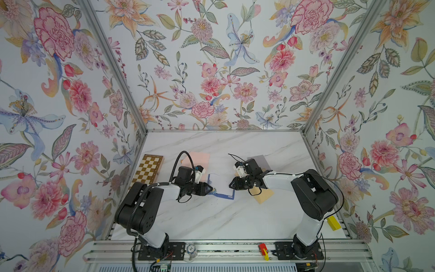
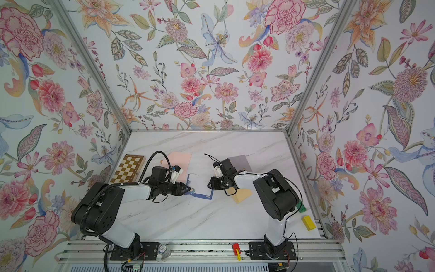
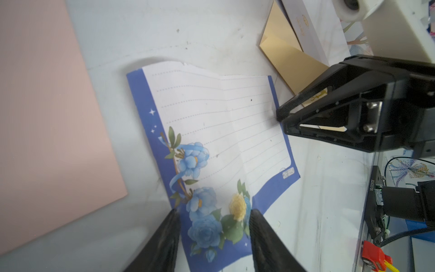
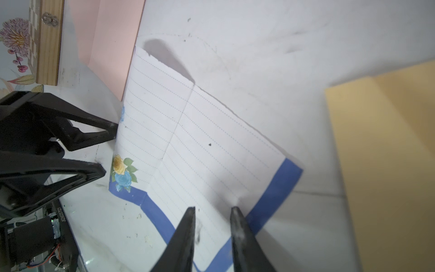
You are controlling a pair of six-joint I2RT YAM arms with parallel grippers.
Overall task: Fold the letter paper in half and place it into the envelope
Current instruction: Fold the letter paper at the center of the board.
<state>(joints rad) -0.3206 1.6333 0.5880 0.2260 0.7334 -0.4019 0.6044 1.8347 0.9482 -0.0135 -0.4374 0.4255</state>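
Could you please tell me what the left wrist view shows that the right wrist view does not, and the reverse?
Only the left wrist view shows the red toy car. Only the right wrist view shows the wooden chessboard case. Both show the letter paper lying open with a centre crease, the pink sheet and the tan envelope.

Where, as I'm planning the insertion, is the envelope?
In both top views the envelope lies right of centre on the table, partly under the right arm, just right of the letter.
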